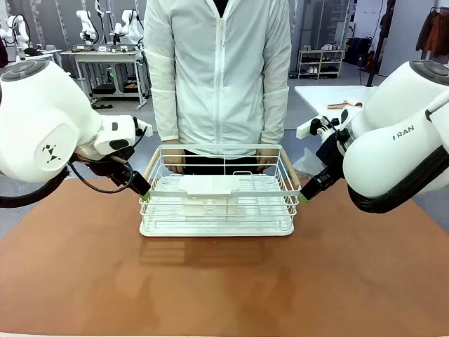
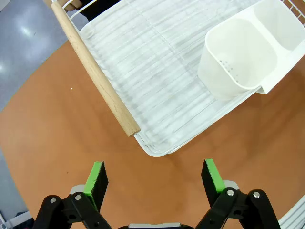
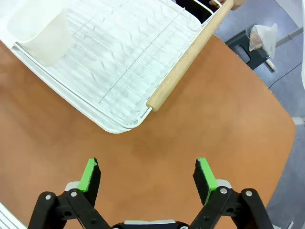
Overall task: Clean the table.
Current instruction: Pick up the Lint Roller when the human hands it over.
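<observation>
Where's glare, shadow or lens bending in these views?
Front view: faint basket shadow on the table, no hard glare. Left wrist view: bright spot on the floor, table edge bows. Right wrist view: table edge curves too.

From my screen, the table (image 1: pixel 224 288) reads as a smooth, matt terracotta top with only faint, dull reflections. The basket (image 1: pixel 217 147) is thin white-coated metal wire with a slight gloss, and it sits on a ribbed white plastic drip tray (image 2: pixel 157 151). Its side handles (image 2: pixel 95 71) are pale bare-looking wood with a satin finish. The cutlery cup (image 2: pixel 236 57) is smooth, semi-matt white plastic with tiny punched holes. On my left gripper (image 2: pixel 152 164) and right gripper (image 3: pixel 146 162), the pads (image 2: pixel 95 183) look matt green and rubbery, set in matt black links. The arm shells (image 1: pixel 38 116) are glossy white plastic. The person's jacket (image 1: pixel 221 70) is thin, faintly crinkled white cloth. The floor (image 2: pixel 24 43) is grey and shiny.
</observation>
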Motion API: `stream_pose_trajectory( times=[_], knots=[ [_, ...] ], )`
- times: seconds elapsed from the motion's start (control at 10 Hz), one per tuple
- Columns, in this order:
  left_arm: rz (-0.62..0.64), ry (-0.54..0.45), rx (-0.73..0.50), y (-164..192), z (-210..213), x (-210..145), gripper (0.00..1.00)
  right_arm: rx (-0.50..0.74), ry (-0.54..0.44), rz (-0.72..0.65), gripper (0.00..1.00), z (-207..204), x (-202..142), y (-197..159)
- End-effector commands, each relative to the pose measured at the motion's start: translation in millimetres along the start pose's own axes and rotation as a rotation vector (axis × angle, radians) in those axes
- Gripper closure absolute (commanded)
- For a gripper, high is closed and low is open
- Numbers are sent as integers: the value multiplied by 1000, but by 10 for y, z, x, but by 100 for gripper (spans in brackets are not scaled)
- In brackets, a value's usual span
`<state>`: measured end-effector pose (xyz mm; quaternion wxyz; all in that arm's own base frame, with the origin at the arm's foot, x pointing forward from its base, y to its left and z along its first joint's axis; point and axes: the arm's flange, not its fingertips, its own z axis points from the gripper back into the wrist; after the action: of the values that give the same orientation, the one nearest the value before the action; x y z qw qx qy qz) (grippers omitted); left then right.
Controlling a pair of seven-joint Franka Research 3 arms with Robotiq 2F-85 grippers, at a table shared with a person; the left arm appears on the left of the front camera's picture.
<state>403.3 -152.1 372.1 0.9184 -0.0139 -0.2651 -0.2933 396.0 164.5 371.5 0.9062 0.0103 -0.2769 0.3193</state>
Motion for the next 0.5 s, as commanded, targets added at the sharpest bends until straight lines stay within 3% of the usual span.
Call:
stream_pose_trajectory(
  times=[0.0, 0.4],
  knots=[
    [1, 0, 0, 5, 0, -1, 0, 1, 0, -1, 0, 0, 1, 3],
    [1, 0, 0, 5, 0, -1, 0, 1, 0, -1, 0, 0, 1, 3]
  ],
)
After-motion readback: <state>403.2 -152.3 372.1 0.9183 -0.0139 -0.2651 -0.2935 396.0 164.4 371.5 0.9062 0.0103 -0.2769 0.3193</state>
